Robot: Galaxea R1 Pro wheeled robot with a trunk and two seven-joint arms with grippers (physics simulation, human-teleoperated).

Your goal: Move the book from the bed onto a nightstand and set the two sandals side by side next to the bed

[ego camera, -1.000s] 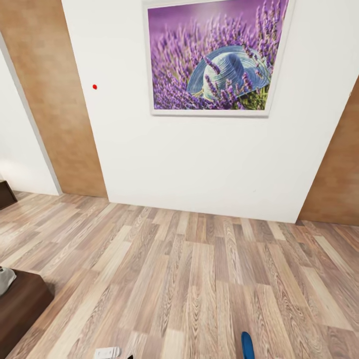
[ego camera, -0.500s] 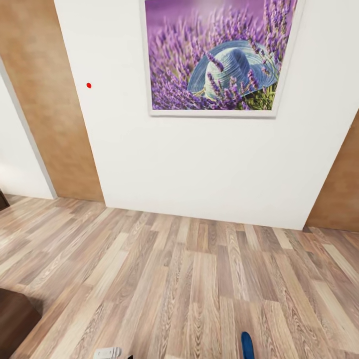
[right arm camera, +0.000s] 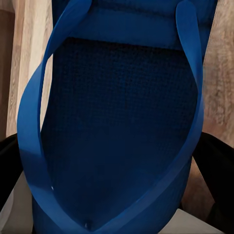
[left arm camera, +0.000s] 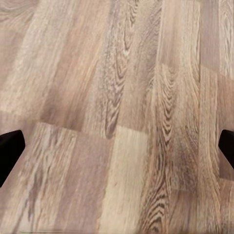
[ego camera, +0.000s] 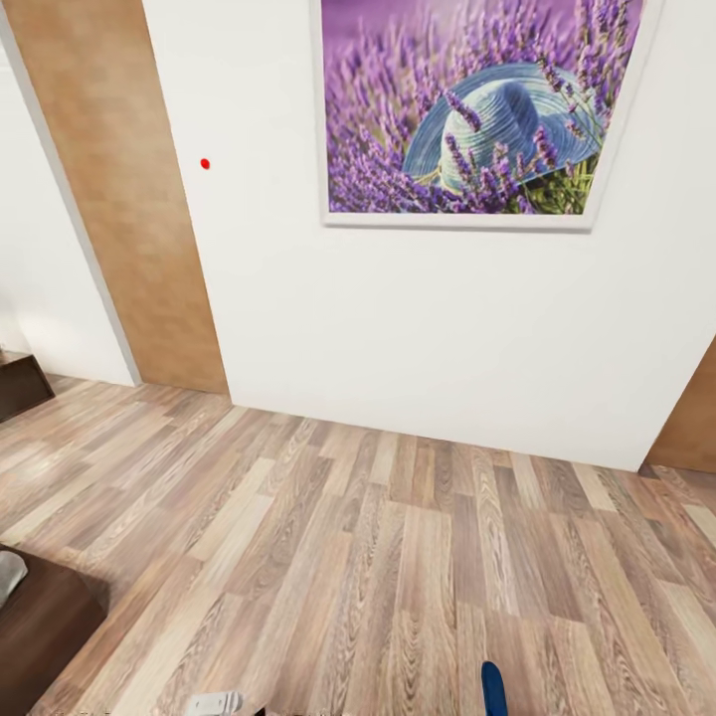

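- My right gripper [right arm camera: 114, 195] is clamped on a blue sandal [right arm camera: 117, 126]; its tip is at 6 o'clock in head view
- My left gripper [left arm camera: 117, 146] is spread wide over the wood floor [left arm camera: 117, 73]
- Bed [ego camera: 40, 622] corner at 8 o'clock, lavender picture [ego camera: 477, 109] at 1 o'clock

1. The left gripper [left arm camera: 117, 146] stands with its jaws spread wide, one dark fingertip [left arm camera: 9, 151] at each edge of the left wrist view, nothing between them.
2. The right gripper [right arm camera: 117, 195] is closed on a blue sandal [right arm camera: 117, 122], whose toe end sits between the jaws (dark fingers [right arm camera: 217, 180] flank both sides), the sole extending outward beyond the fingertips.
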